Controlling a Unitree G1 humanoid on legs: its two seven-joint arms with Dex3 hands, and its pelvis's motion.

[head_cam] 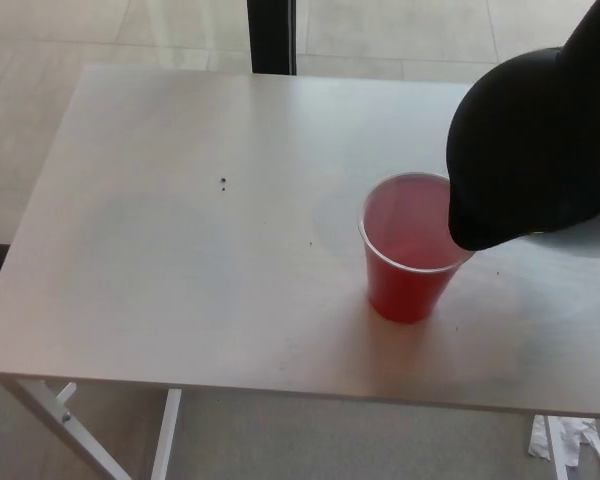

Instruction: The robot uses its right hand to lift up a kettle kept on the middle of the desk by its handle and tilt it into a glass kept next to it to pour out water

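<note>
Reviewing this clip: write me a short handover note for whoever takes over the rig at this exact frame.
Hands: neither robot hand shows in the head view; the right one presumably holds the kettle from out of frame.
Things: the black kettle is lifted off the white desk and tilted, its lower edge overlapping the right rim of the red cup, which stands upright.
Done: kettle lifted and brought to the cup.
Left: no water stream is visible yet; finish the pour, then set the kettle back down.

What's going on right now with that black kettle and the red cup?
Neither hand visible. Black kettle tilted, its lower edge overlapping the rim of the red cup; the cup stands upright on the desk. No stream visible. Nothing in the way.
</note>
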